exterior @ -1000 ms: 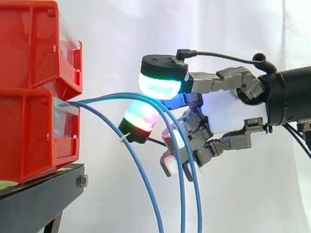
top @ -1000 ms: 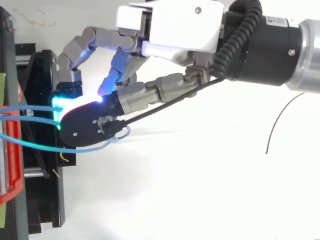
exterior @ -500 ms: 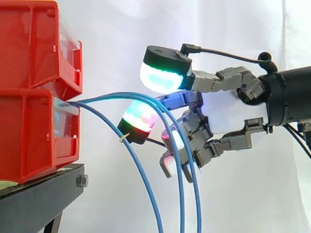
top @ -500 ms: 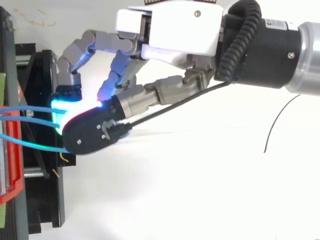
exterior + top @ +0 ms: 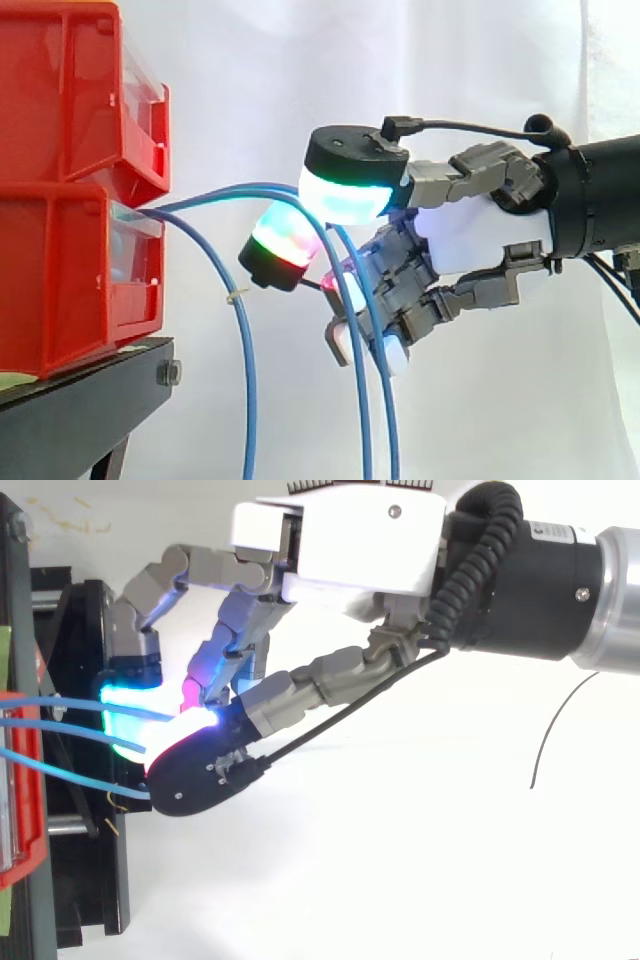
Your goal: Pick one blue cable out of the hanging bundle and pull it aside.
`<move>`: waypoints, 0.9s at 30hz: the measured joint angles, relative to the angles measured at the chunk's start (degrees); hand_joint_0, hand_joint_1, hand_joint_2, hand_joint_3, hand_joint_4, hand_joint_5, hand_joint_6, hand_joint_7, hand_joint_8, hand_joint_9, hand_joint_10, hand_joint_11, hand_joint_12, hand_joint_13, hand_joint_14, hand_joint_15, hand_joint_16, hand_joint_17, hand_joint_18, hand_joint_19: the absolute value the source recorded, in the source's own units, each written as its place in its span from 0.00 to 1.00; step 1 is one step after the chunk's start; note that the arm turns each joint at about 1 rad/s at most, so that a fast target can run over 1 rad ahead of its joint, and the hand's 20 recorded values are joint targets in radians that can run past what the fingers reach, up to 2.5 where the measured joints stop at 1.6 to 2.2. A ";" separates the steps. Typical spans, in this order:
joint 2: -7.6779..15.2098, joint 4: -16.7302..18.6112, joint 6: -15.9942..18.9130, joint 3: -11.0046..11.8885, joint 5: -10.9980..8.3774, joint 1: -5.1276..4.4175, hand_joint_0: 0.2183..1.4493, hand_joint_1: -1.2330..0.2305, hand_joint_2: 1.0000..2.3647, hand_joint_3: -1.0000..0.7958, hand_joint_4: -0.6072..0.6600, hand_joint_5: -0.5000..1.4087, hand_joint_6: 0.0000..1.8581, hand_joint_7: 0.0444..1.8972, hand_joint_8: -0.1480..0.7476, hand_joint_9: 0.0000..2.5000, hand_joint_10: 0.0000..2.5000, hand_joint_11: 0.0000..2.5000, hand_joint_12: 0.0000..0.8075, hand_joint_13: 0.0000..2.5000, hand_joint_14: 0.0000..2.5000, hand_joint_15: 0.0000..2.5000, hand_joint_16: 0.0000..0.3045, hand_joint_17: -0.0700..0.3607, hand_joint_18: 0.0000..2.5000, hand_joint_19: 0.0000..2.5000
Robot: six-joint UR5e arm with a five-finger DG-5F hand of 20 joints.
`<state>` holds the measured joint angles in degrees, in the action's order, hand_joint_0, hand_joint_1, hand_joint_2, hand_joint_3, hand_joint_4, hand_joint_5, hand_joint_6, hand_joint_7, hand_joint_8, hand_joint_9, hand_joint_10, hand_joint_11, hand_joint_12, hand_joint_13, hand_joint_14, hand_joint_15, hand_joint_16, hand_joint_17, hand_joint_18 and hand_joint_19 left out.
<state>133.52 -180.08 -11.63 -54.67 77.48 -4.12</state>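
beside the red bins [image 5: 60, 270], the hand [image 5: 480, 240] curls its fingers [image 5: 405, 285] round two blue cables [image 5: 366, 430], so pulling aside may drag both instead of one.

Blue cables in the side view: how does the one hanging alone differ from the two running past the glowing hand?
The lone cable drops early in a low arc; the pair of cables arches higher and farther out. The lone cable hangs apart from the hand; the pair crosses it. The lone cable carries a small pale tie; the pair shows none. All are thin, blue, and leave the lower red bin.
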 measured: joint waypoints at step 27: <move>0.00 -0.56 0.03 0.01 0.56 0.18 0.28 0.44 0.01 0.36 0.41 0.17 0.48 0.40 0.45 0.44 0.01 0.27 0.44 0.39 0.01 0.27 0.15 0.40 0.33 0.33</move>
<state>133.52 -180.64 -11.61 -54.66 78.04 -3.94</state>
